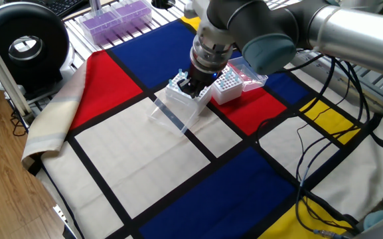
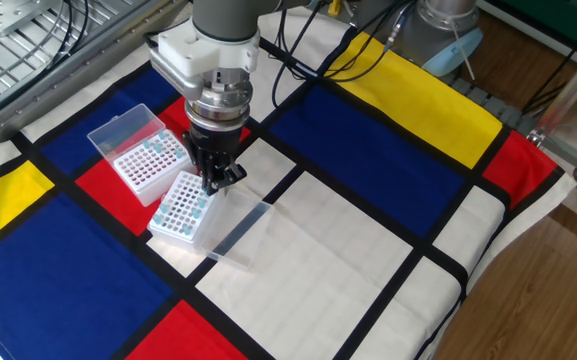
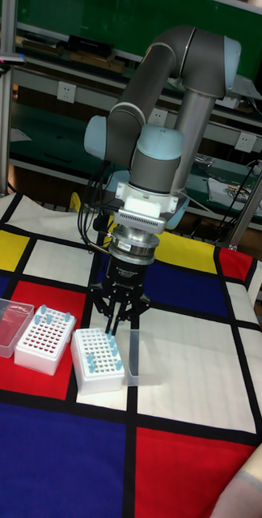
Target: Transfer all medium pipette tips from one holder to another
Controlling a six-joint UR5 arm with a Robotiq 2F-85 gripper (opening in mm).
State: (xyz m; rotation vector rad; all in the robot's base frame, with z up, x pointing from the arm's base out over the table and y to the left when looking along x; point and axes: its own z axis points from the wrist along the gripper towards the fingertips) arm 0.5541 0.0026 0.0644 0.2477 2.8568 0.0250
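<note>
Two white holders stand side by side on the checked cloth. The nearer holder [image 3: 99, 362] [image 2: 182, 207] [image 1: 180, 93] carries several medium pipette tips [image 3: 112, 346] with light-blue tops. The other holder [image 3: 44, 340] [image 2: 149, 165] [image 1: 226, 83] has a few tips [image 3: 44, 314] along its back edge. My gripper [image 3: 113, 329] [image 2: 215, 182] [image 1: 189, 85] points straight down over the nearer holder's back corner. Its fingers are drawn together around a blue-topped tip just above the holder's top.
A clear lid [image 2: 238, 235] [image 1: 171, 113] lies hinged open beside the nearer holder, and another lid [image 2: 122, 130] [image 3: 6, 324] beside the other holder. A purple-filled box [image 1: 115, 16] and a black round device [image 1: 24, 43] sit at the far side. Cables [image 1: 310, 153] trail over the cloth.
</note>
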